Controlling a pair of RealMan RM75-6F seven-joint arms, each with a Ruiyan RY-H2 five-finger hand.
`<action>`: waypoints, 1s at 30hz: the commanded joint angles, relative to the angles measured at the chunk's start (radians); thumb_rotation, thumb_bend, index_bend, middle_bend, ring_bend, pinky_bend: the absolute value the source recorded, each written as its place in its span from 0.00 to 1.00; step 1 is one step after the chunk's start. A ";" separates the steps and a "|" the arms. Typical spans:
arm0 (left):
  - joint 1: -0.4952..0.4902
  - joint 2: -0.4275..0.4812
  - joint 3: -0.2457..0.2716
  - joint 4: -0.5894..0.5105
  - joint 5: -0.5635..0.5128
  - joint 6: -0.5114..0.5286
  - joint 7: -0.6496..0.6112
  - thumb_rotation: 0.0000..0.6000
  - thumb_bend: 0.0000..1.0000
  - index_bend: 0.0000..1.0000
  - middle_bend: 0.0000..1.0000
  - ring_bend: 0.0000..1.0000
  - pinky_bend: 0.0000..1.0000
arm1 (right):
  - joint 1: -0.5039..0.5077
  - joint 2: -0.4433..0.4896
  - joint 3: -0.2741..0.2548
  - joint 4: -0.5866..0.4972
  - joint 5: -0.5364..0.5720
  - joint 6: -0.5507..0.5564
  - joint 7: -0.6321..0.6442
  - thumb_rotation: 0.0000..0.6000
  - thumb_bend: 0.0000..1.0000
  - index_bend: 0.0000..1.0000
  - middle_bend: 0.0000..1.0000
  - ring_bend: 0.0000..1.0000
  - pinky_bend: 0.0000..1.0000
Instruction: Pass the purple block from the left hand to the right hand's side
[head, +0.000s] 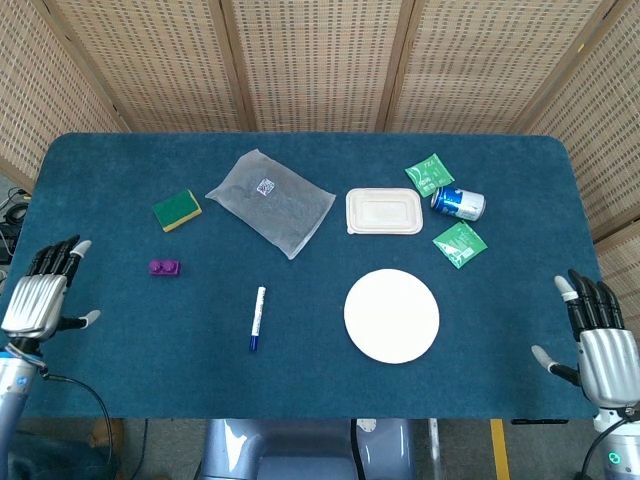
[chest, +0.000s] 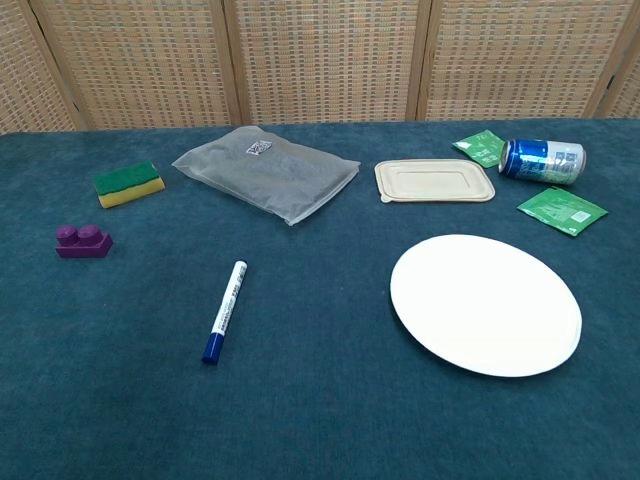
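A desk covered in dark blue felt stands before woven wicker screens. The small purple plastic block with two studs lies flat near the desk's left edge, untouched, about midway between the near and far edges. The robot's silver left hand hovers over the left edge of the desk, near the block but apart from it, its fingers spread and holding nothing. The silver right hand sits at the near right corner, well apart from the block, its fingers likewise spread and empty. Toward the far edge from the block rests a green and yellow sponge, and beside that a grey translucent plastic bag. A white marker with a blue cap lies near the middle of the near edge, next to a round white paper plate. Toward the far right corner sit a beige rectangular container lid, a blue drinks can on its side and two green sachets, one on either side of the can
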 joint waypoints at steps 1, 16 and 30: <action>-0.132 -0.120 -0.011 0.244 0.031 -0.183 -0.133 1.00 0.18 0.04 0.05 0.08 0.18 | 0.004 -0.001 0.003 -0.001 0.009 -0.008 -0.006 1.00 0.00 0.00 0.00 0.00 0.00; -0.307 -0.373 0.051 0.700 0.190 -0.331 -0.419 1.00 0.19 0.26 0.22 0.22 0.28 | 0.006 0.006 0.016 -0.009 0.058 -0.036 -0.022 1.00 0.00 0.02 0.00 0.00 0.00; -0.369 -0.475 0.067 0.842 0.186 -0.384 -0.443 1.00 0.23 0.37 0.31 0.30 0.33 | 0.002 0.015 0.021 -0.012 0.068 -0.033 0.001 1.00 0.00 0.02 0.00 0.00 0.00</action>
